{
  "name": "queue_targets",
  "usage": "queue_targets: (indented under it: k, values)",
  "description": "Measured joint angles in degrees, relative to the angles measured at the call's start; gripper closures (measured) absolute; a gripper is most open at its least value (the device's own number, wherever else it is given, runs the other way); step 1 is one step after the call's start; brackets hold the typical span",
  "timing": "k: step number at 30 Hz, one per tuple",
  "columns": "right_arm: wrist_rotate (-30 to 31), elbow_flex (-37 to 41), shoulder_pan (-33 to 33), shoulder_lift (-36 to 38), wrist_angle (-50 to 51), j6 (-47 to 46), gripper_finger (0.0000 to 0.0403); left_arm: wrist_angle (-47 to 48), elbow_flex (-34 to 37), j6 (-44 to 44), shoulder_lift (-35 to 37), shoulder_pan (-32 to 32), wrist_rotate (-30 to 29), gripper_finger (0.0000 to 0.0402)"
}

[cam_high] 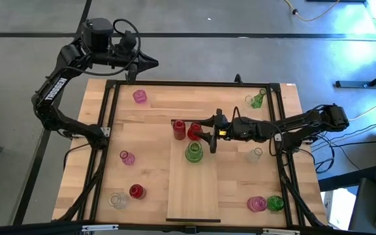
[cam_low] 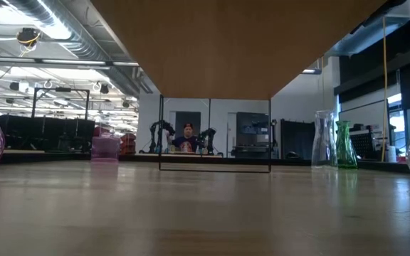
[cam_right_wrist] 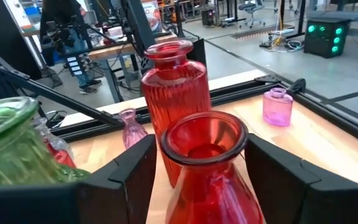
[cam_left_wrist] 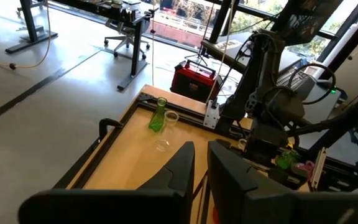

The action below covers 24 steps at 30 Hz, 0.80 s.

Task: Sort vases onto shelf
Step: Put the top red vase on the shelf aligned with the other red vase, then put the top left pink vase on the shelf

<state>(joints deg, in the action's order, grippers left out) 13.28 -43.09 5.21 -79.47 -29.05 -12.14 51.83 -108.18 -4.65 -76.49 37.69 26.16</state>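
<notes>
The right gripper [cam_high: 207,135] is sitting at the far end of the shelf [cam_high: 193,196], and its dark fingers [cam_right_wrist: 129,174] are standing either side of a red vase [cam_right_wrist: 205,168], one to each flank of the neck. They are spread fairly wide; whether the pads are pressing the glass or hanging just off it, I cannot tell. Just beyond it a second, ribbed red vase [cam_right_wrist: 176,93] is standing upright, close behind the first, and a green vase [cam_high: 193,152] is standing on the board just nearer the middle.

So the reds are being grouped at the far end of the shelf, and this looks like the placing step for the second one. The next move, I'd judge, calls for care: if the vase is down, the fingers must open a touch and draw straight back without clipping the neighbours.

Out on the table [cam_high: 142,130], loose vases are waiting near the edges: a pink one [cam_high: 140,97] by the far left corner, a red one [cam_high: 136,191] towards the near left corner.

Farthest off, the left gripper [cam_high: 150,62] is parked beyond the table's far edge, fingers nearly together, carrying nothing.
</notes>
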Motion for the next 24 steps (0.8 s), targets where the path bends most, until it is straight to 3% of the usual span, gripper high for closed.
queue_targets:
  k: [9,24]
  values:
    - [-0.5,0.0,0.0,0.0,-0.9,-0.6,0.018,0.0,0.0,-0.8,0.0,-1.1,-0.6,0.0363]
    - [-2.9,-0.1,-3.2,0.8,-4.3,-10.5,0.018,0.0,0.0,-1.0,0.0,-1.1,-1.2,0.0363]
